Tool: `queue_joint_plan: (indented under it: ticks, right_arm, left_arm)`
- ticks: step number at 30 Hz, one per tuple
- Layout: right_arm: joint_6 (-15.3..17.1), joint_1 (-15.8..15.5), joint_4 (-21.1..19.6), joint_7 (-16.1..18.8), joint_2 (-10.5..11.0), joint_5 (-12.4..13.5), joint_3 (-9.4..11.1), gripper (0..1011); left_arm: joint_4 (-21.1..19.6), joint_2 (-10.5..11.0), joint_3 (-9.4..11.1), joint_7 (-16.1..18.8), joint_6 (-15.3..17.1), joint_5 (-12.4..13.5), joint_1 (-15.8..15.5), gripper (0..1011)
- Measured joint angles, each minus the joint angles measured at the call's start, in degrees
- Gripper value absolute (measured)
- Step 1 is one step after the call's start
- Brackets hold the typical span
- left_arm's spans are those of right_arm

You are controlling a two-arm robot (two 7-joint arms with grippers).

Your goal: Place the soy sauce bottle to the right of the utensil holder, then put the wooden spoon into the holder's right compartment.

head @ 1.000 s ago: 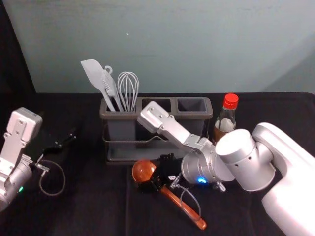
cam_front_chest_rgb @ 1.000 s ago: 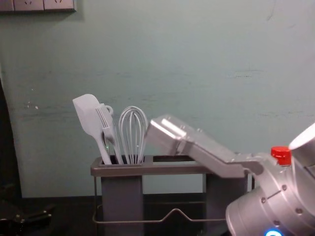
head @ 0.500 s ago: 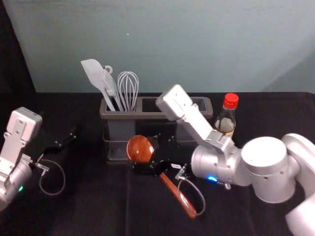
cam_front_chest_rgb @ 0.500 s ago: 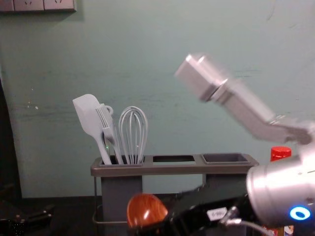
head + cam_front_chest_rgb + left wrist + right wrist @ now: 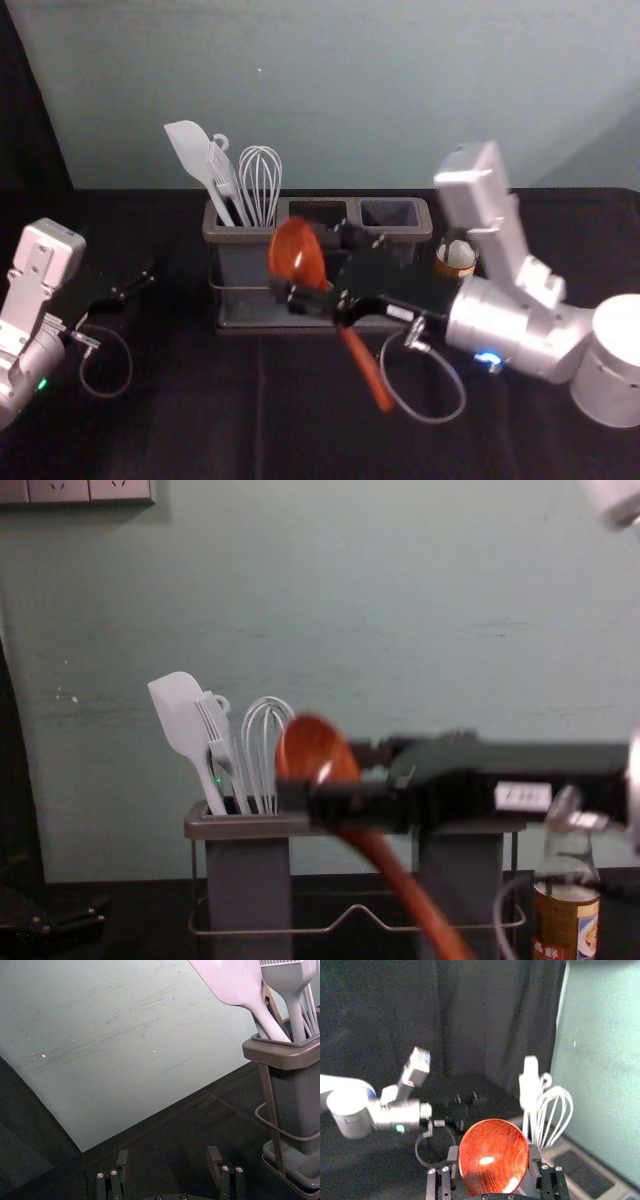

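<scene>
Wooden spoon [image 5: 365,370] and right gripper [image 5: 303,262] raised higher off bench [image 5: 140,440], handle steeper, bowl up near utensil holder [image 5: 228,236] rim. Right arm [image 5: 530,325] shifted toward bench's right edge, now hiding soy sauce bottle's [image 5: 455,262] cap.

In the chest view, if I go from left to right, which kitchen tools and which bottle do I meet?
White spatula, white brush, white whisk, wooden spoon held in the right gripper, soy sauce bottle.

Behind the black-draped table [image 5: 150,440], a scuffed greenish wall [image 5: 400,90] bears 3 socket plates [image 5: 58,490].
</scene>
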Motion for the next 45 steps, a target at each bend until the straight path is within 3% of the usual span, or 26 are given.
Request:
queue_joint_plan:
  ticks: [6, 10, 16, 21, 26, 28, 35, 45]
  right_arm:
    - [-6.1, -0.4, -1.4, 1.7, 0.8, 4.5, 3.0, 838]
    - [-7.8, 0.5, -1.4, 2.0, 0.8, 6.0, 4.0, 838]
    - [-10.3, 3.1, -0.4, 2.2, 0.3, 8.9, 5.5, 838]
    - [-11.4, 7.2, 3.4, 2.2, -0.5, 10.3, 5.7, 838]
    - [-11.7, 11.2, 7.3, 2.0, -1.4, 10.7, 5.2, 838]
    - [-12.3, 14.3, 10.5, 1.9, -2.1, 10.5, 4.3, 838]
    - [-13.8, 20.1, 18.4, 1.7, -3.9, 9.8, 2.0, 838]
    - [-16.2, 25.2, 27.2, 1.8, -5.3, 9.4, -0.1, 838]
  left_arm:
    - [0.0, 0.0, 0.0, 0.0, 0.0, 0.0, 0.0, 1012]
    - [0.0, 0.0, 0.0, 0.0, 0.0, 0.0, 0.0, 1011]
    - [0.0, 0.0, 0.0, 0.0, 0.0, 0.0, 0.0, 1011]
    - [0.0, 0.0, 0.0, 0.0, 0.0, 0.0, 0.0, 1011]
    - [0.0, 0.0, 0.0, 0.0, 0.0, 0.0, 0.0, 1011]
    - [0.0, 0.0, 0.0, 0.0, 0.0, 0.0, 0.0, 1011]
    - [0.0, 0.0, 0.0, 0.0, 0.0, 0.0, 0.0, 1011]
    - [0.0, 0.0, 0.0, 0.0, 0.0, 0.0, 0.0, 1012]
